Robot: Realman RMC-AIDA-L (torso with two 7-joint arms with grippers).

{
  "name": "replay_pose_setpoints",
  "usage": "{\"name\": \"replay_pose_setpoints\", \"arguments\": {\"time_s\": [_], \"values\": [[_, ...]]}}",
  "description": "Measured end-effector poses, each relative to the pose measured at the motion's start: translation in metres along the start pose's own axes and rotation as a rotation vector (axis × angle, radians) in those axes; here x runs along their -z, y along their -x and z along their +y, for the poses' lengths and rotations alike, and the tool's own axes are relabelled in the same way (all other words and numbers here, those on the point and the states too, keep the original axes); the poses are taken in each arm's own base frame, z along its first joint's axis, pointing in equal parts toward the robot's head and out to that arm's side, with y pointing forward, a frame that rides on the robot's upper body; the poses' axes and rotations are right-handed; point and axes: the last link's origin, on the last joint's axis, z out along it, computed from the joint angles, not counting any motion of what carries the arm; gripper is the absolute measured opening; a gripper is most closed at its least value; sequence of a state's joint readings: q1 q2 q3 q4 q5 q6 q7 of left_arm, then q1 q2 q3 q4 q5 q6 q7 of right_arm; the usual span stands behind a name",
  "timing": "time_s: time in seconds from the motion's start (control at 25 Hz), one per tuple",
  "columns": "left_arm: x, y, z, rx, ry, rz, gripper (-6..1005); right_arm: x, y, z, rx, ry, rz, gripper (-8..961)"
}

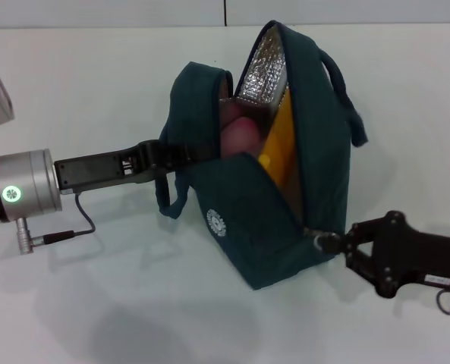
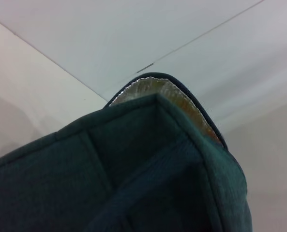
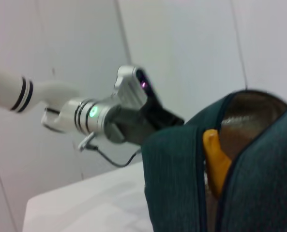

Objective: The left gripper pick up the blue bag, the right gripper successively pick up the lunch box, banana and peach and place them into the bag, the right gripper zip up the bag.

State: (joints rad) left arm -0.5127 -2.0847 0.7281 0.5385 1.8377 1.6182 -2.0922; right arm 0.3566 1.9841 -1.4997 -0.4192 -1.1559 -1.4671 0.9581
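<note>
The dark blue bag [image 1: 247, 220] stands open on the white table, its silver foil lining [image 1: 264, 64] showing at the top. Inside it I see the pink peach [image 1: 240, 135] and the yellow-orange banana [image 1: 279, 140]. The lunch box is hidden. My left gripper [image 1: 175, 155] is shut on the bag's left wall by the handle. My right gripper [image 1: 327, 241] is at the bag's lower right corner, pinched on the small silver zipper pull [image 1: 316, 239]. The right wrist view shows the bag [image 3: 172, 183], the banana [image 3: 216, 162] and the left arm [image 3: 99, 116]. The left wrist view shows the bag's fabric [image 2: 133, 169].
The white table [image 1: 95, 303] spreads around the bag. The bag's carry handle [image 1: 346, 91] hangs over its right side. A cable [image 1: 73, 231] dangles from the left wrist. A wall seam runs behind the table.
</note>
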Motion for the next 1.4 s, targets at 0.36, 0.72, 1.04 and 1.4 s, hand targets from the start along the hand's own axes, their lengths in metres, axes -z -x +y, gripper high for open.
{"name": "replay_pose_setpoints", "arguments": {"time_s": [0.36, 0.72, 1.04, 1.4], "values": [[0.001, -0.001, -0.001, -0.001, -0.005, 0.003, 67, 0.015, 0.003, 0.004, -0.003, 0.005, -0.04, 5], [0.001, -0.001, -0.002, 0.0, -0.011, 0.006, 68, 0.02, -0.008, 0.006, -0.037, -0.012, -0.008, 5], [0.002, 0.001, -0.003, 0.005, -0.014, 0.009, 68, 0.023, -0.014, 0.009, -0.053, -0.01, 0.007, 5], [0.004, 0.002, -0.003, 0.009, -0.015, 0.011, 69, 0.04, 0.016, 0.015, 0.018, -0.003, -0.219, 5]]}}
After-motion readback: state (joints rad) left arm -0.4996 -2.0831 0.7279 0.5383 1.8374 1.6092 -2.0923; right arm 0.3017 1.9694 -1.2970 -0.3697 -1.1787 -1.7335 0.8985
